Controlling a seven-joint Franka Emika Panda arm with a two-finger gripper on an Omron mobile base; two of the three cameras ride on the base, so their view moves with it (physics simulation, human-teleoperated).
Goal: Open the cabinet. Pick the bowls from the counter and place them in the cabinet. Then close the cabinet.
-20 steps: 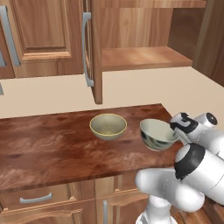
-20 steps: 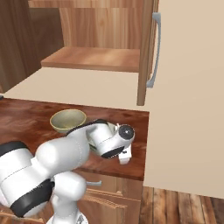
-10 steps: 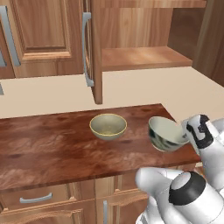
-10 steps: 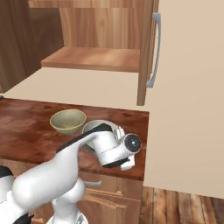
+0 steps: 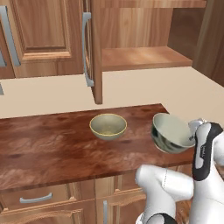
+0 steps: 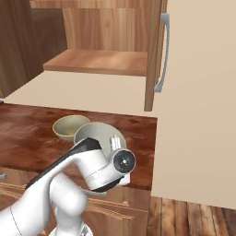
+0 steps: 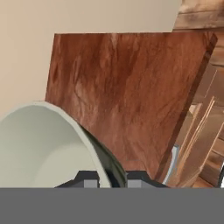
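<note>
- The left base view shows the larger grey-green ceramic bowl with a pale inside (image 5: pixel 171 132) lifted off the counter and tilted, above the counter's right front corner, with the gripper (image 5: pixel 195 127) at its right rim.
- The hand view shows what the base views do not: the two dark fingertips (image 7: pixel 89 177) pinch the bowl's rim (image 7: pixel 52 144), one on the pale inside, one on the dark outside, so the pincer is closed on this bowl.
- In the right base view the arm covers most of that bowl (image 6: pixel 99 136).
- The smaller beige-olive round bowl with a yellowish rim (image 5: pixel 108 126) sits upright mid-counter, well apart from the held one.
- The long reddish-brown glossy wood-grain counter (image 5: pixel 48 144) runs under a beige wall (image 5: pixel 144 87), with low wooden drawer units (image 5: pixel 39 201) below.
- The medium-brown wooden wall cabinet (image 5: pixel 140 57) stands open, its shelf bare; one door with a grey bar handle (image 5: pixel 87 48) is edge-on.
</note>
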